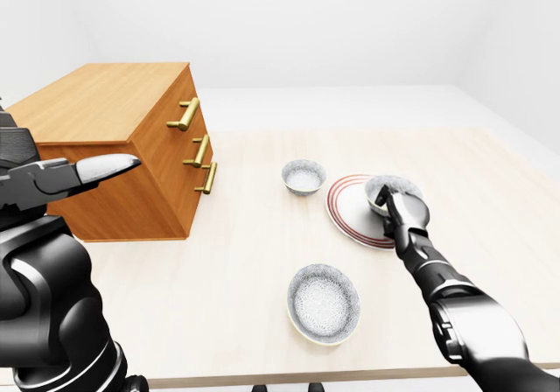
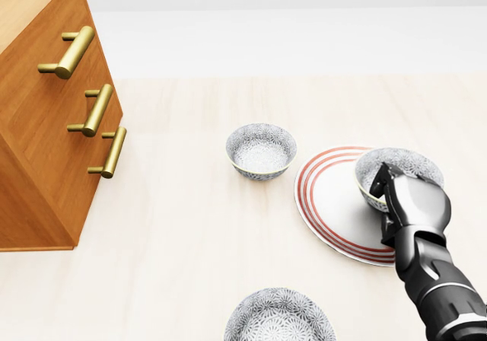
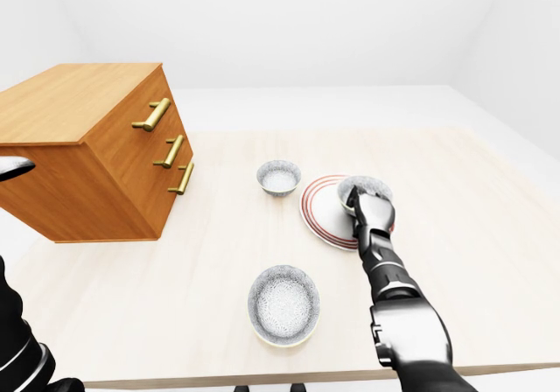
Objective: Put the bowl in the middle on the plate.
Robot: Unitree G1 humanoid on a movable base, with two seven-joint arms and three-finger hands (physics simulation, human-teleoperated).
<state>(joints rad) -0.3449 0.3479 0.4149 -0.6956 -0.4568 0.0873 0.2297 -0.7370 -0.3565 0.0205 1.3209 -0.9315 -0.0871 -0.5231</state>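
With the right robot hand clamped on the rim of the grey patterned ceramic bowl, over the right side of the red-ringed white plate at centre-right of the head view, the bowl is best carried to the plate's middle and set down level before the fingers let go.

Glossy black right arm, silver-shelled hand

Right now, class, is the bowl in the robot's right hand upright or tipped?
Upright: the held bowl opens upward over the plate, the right hand gripping its rim.
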